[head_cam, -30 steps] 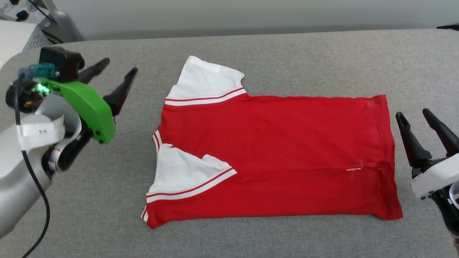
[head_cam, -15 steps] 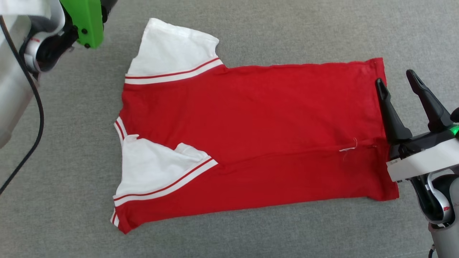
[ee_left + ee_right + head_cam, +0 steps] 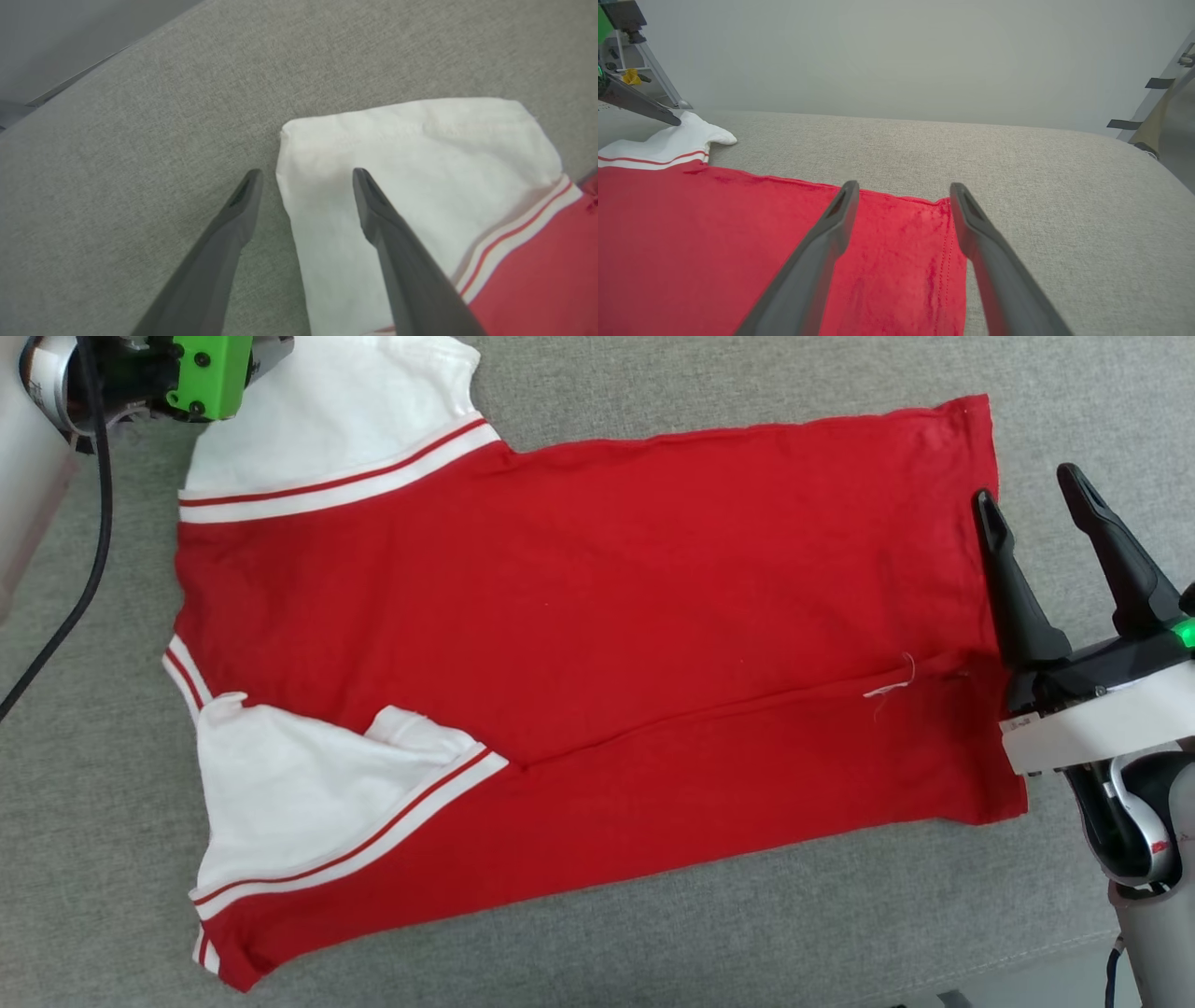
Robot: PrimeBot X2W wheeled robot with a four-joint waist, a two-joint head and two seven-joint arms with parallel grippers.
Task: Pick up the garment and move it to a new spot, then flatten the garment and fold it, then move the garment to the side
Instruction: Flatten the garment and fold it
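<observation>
Left wrist view is showing the left pincer [image 3: 306,175] gaping astride the white sleeve [image 3: 411,154] edge, and right wrist view the right pincer [image 3: 903,186] gaping over the hem corner [image 3: 943,207] of the garment [image 3: 597,616], lying flat on the bench [image 3: 747,933]: light, limp cloth, probably best pinched there.

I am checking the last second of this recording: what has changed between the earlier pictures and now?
The left pincer has moved to the garment, straddling the edge of its far white sleeve. The right pincer has moved in over the hem. The head camera has tilted down. Both pincers stay open, holding nothing; the garment lies as before.
</observation>
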